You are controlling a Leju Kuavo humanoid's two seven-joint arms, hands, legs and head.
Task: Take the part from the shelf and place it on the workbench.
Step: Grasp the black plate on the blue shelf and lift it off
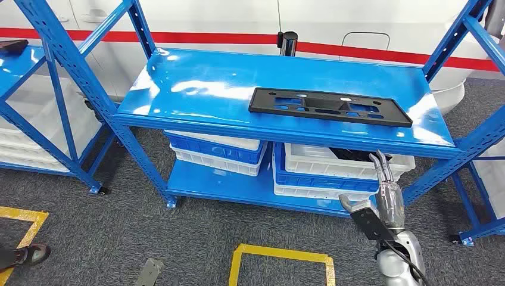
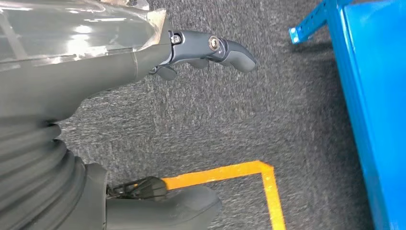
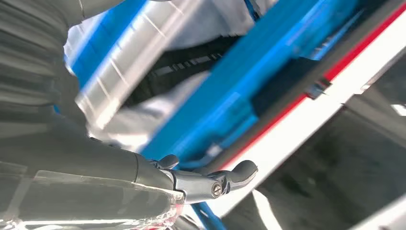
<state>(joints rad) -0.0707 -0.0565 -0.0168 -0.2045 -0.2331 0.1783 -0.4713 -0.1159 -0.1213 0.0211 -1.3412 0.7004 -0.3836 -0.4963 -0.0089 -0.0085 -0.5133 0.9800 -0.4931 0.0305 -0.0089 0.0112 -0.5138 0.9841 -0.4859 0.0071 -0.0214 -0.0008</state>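
The right hand (image 1: 384, 182) is raised in front of the shelf (image 1: 208, 83), fingers straight and apart, holding nothing. It stands below the front edge of the top board, level with the crates (image 1: 333, 164) stacked underneath. The part (image 1: 329, 106), a long flat black plate with cut-outs, lies on the top board toward its right end, above the hand and a little to its left, well apart from it and untouched.

In the right wrist view the right hand (image 3: 191, 179) shows its fingers extended and free, with blurred blue shelf beams (image 3: 268, 81), a white crate and a dark strip beyond them; the blur keeps that strip from being told for certain.

The left hand (image 2: 201, 52) appears in the left wrist view, hanging over grey carpet (image 2: 215, 120), fingers loosely bent and empty, thumb low in the frame. A yellow floor line (image 2: 239, 170) turns a corner beneath it, and a blue shelf edge (image 2: 368, 96) runs beside.

The head view also shows a yellow floor square (image 1: 280, 262) before the shelf and a person's shoe (image 1: 30, 255) at the lower left.
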